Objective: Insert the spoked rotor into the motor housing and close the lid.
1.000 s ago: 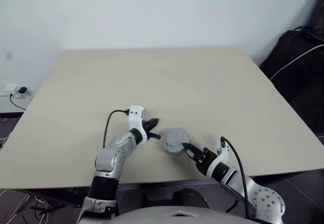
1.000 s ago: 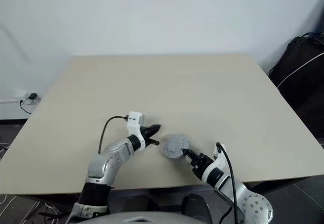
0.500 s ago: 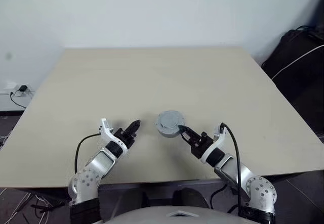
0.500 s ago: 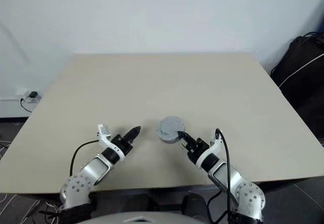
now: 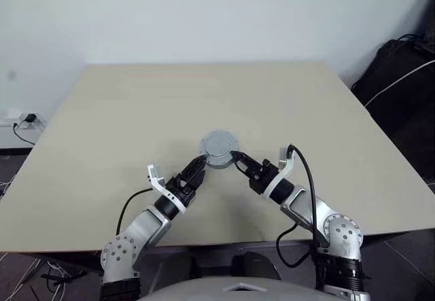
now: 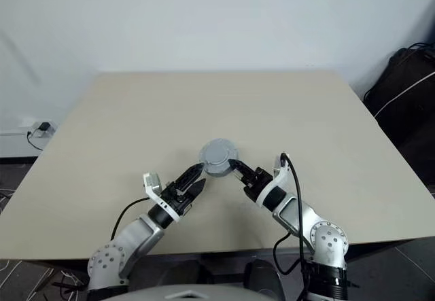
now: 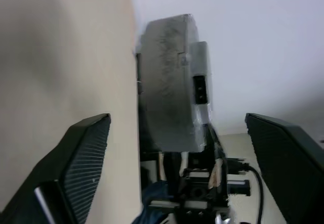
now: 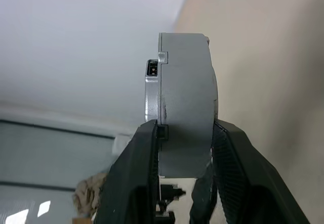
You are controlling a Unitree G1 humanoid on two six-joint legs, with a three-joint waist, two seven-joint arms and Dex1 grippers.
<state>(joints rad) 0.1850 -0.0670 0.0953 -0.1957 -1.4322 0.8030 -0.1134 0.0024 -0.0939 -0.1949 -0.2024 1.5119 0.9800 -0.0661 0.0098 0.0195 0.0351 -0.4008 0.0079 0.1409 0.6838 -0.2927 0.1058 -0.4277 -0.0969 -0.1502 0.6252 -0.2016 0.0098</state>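
- Now, centre stage: the round, squat, grey metal motor housing (image 5: 219,149) is held over the broad, matt beige table (image 5: 285,104), its flat circular lid (image 6: 217,153) closed on top and facing up toward the head camera.
- That lid reads as a smooth silver-grey disc with a slightly raised middle, sitting flush on the housing.
- On the housing's right side, the right gripper (image 5: 236,160) has its two black fingers clamped on the rim; the right wrist view shows the ribbed black pads (image 8: 142,158) pressing both flat faces of the housing, edge-on between them.
- In that same view the housing is a thick, dull grey slab with a scuffed, cast-looking surface, a small stepped notch along its edge and a tiny dark rectangular socket (image 8: 151,70) on one face.
- On the housing's left side, the left gripper (image 5: 197,172) sits just beside it with its fingers spread wide and nothing between them.
- The left wrist view confirms it: two ridged black fingertips (image 7: 86,153) stand far apart, with the housing beyond them, not touching either.
- Whether the spoked rotor is inside the housing cannot be told; the lid covers the opening.
- Off past the table's far right corner from the housing, a black bag (image 5: 397,77) with a white cable lies on the floor.
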